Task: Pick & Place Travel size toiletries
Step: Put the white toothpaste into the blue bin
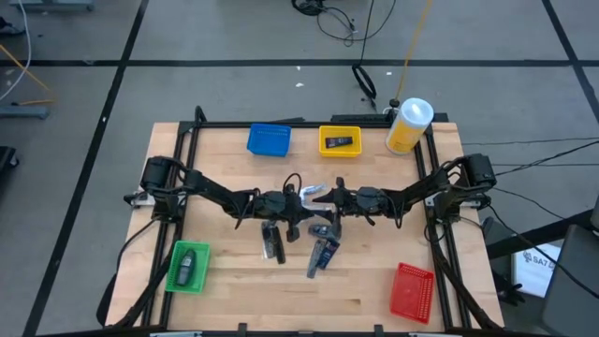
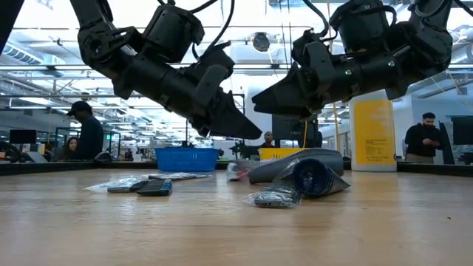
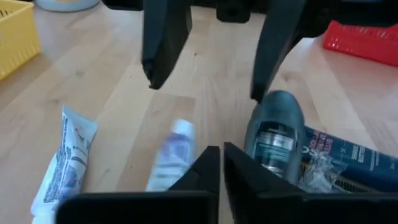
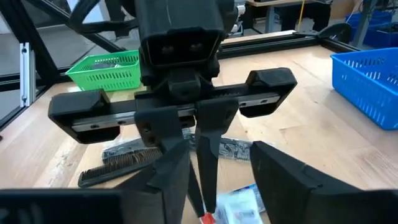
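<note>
scattered toiletries (image 1: 323, 251) lie below left tool (image 1: 298, 202), fingers together, facing partly open right tool (image 1: 323, 198).

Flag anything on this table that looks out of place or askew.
Nothing looks spilled or damaged. The loose toiletries lie scattered at odd angles mid-table, not yet binned. The oddest thing is how tightly the left gripper and right gripper meet nose to nose above them.

Left pincer (image 1: 301, 199) and right pincer (image 1: 323, 198) above scattered toiletries (image 1: 323, 251).
</note>
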`<state>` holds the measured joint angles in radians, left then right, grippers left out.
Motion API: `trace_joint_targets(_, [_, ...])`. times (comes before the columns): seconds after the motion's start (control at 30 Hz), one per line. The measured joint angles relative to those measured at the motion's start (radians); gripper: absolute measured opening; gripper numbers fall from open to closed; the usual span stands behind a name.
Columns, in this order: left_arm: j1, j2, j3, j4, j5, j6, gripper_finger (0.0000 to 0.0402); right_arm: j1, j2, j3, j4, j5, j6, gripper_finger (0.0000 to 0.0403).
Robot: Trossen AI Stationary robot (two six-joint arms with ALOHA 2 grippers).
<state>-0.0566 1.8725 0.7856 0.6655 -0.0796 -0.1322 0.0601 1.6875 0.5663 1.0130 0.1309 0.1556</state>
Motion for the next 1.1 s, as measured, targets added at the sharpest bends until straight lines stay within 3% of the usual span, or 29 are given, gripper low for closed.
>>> trace_joint_targets(0.2, [0.0, -0.001, 0.0, -0.042, -0.002, 0.019, 0.0009, 0.0, -0.007, 0.0, -0.023, -0.002, -0.012, 0.0188])
trace_joint_targets(0.33, [0.007, -0.006, 0.003, -0.06, 0.007, 0.056, 0.001, 0.009, -0.125, 0.0, -0.225, -0.002, -0.012, 0.0188])
trace_joint_targets(0.43, [0.034, -0.006, 0.045, -0.119, 0.055, 0.048, 0.0043, 0.042, -0.232, 0.0, -0.427, 0.016, 0.034, 0.0184])
trace_joint_targets(0.5, [0.047, 0.01, 0.092, -0.159, 0.057, 0.029, 0.008, 0.088, -0.273, -0.002, -0.527, 0.112, 0.113, 0.0179])
trace_joint_targets(0.63, [0.045, 0.08, 0.181, -0.183, 0.046, 0.005, 0.0167, 0.227, -0.259, -0.048, -0.556, 0.452, 0.243, 0.0167])
trace_joint_targets(0.77, [0.04, 0.14, 0.274, -0.301, -0.072, -0.023, 0.0235, 0.334, -0.221, -0.079, -0.493, 0.719, 0.285, 0.0159])
trace_joint_targets(0.83, [0.041, 0.168, 0.307, -0.349, -0.136, -0.074, 0.0254, 0.362, -0.22, -0.084, -0.485, 0.773, 0.27, 0.0158])
trace_joint_targets(0.93, [0.037, 0.206, 0.337, -0.361, -0.14, -0.117, 0.0261, 0.383, -0.218, -0.083, -0.448, 0.786, 0.22, 0.0158])
trace_joint_targets(1.1, [0.024, 0.241, 0.35, -0.36, -0.17, -0.149, 0.0232, 0.388, -0.218, -0.082, -0.391, 0.782, 0.188, 0.0159])
